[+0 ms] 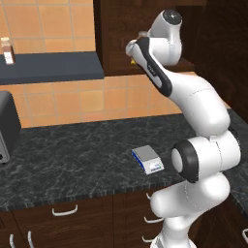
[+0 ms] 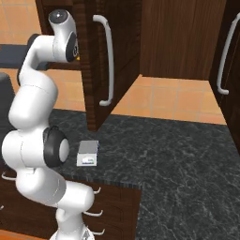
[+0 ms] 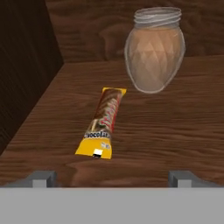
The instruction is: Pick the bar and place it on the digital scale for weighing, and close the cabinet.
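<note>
The cabinet (image 2: 101, 61) door is standing open. The arm is reaching inside toward its wooden shelf (image 3: 175, 131). The digital scale (image 1: 148, 160) is waiting bare on the counter (image 1: 72, 150). The bar (image 3: 101, 123) is lying flat beside a jar (image 3: 154, 49). Gripper (image 3: 112, 179) jaws are spread wide, empty. Judgement: straddle the bar's narrow width, descend squarely, avoid the jar.

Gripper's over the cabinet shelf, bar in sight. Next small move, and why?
Probably ease forward and down so the open gripper straddles the bar, then close. The bar lies flat on the shelf, ahead of the fingertips, untouched, apart from the jar.
</note>
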